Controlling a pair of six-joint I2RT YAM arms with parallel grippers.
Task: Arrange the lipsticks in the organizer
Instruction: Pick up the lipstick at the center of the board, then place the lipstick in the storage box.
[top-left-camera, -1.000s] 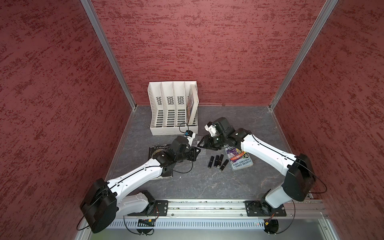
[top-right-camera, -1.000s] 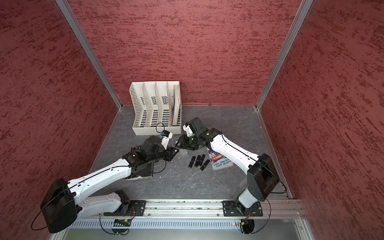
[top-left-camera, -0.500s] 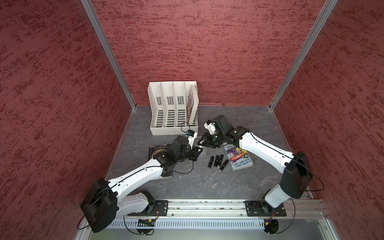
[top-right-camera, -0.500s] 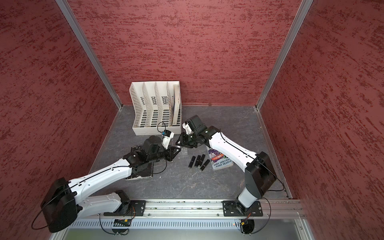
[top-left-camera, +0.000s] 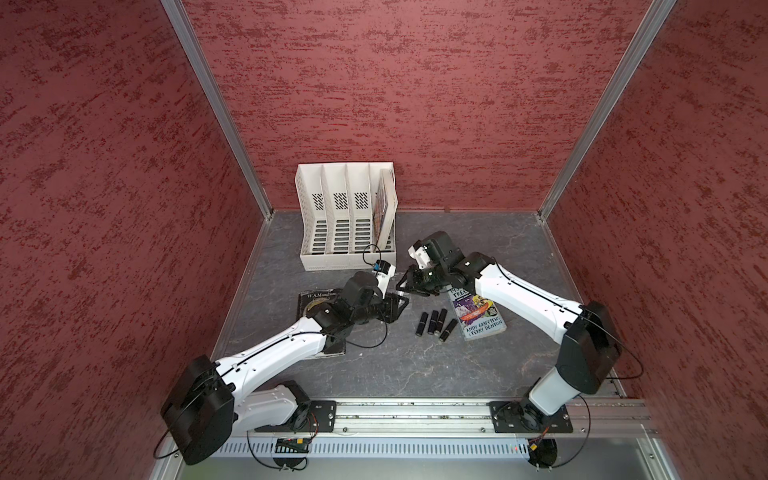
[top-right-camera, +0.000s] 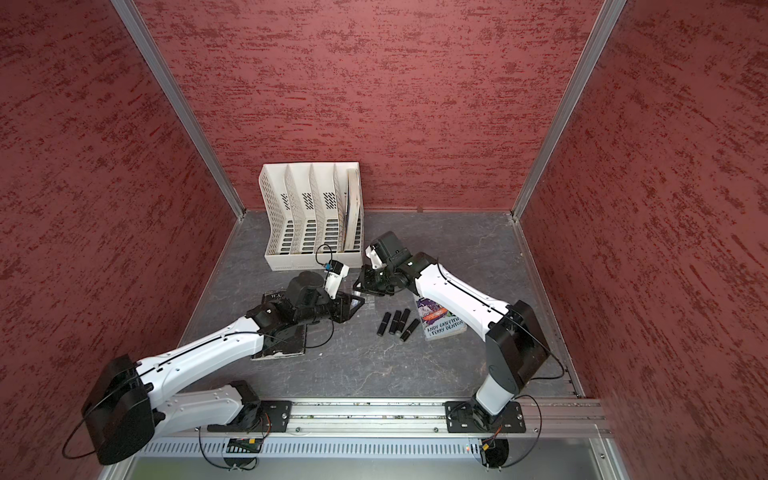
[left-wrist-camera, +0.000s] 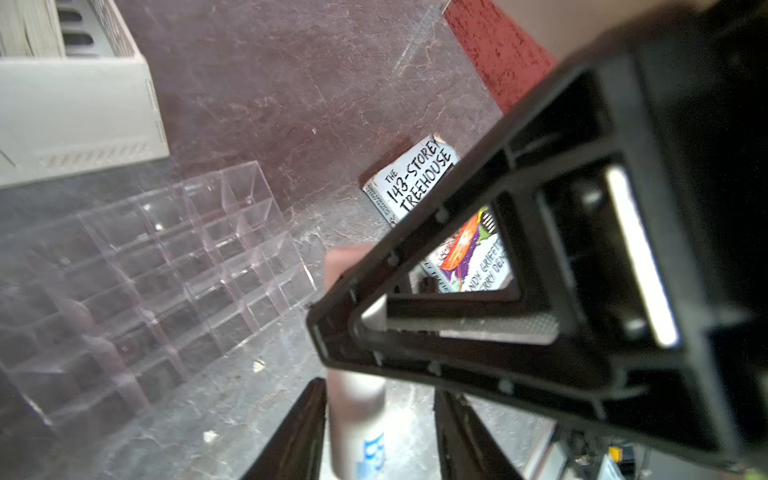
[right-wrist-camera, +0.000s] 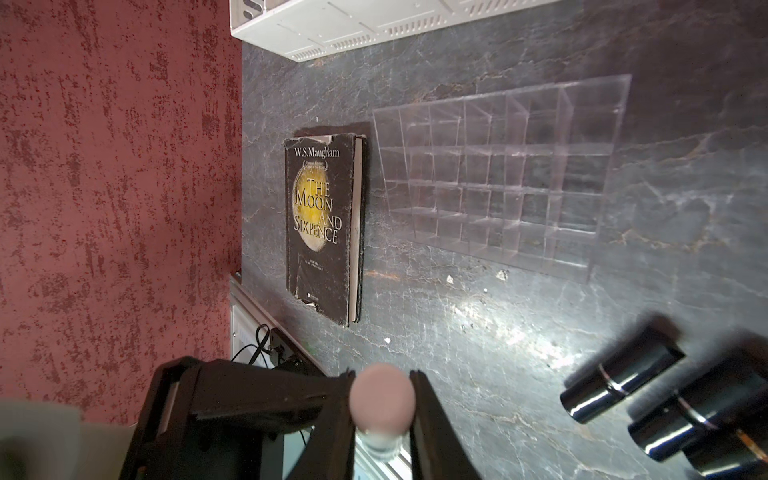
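A white lipstick (left-wrist-camera: 357, 407) hangs between both grippers above the table's middle. My right gripper (right-wrist-camera: 382, 376) is shut on its rounded end (right-wrist-camera: 382, 399). My left gripper (left-wrist-camera: 382, 390) is open around the same tube, with a gap on one side, and the right gripper's finger (left-wrist-camera: 457, 324) crosses in front. In both top views the left gripper (top-left-camera: 395, 305) and right gripper (top-left-camera: 409, 284) meet tip to tip. Several black lipsticks (top-left-camera: 434, 322) (top-right-camera: 397, 322) lie side by side on the table. The clear organizer (left-wrist-camera: 166, 270) (right-wrist-camera: 498, 174) stands with its cells empty.
A white slotted file rack (top-left-camera: 345, 224) holding one book stands at the back. A dark book (right-wrist-camera: 324, 224) lies under the left arm (top-left-camera: 316, 299). A colourful book (top-left-camera: 478, 316) lies next to the black lipsticks. Red walls enclose three sides.
The right gripper has moved up to the left gripper and shut on the white lipstick. The left gripper's jaws have opened off it.
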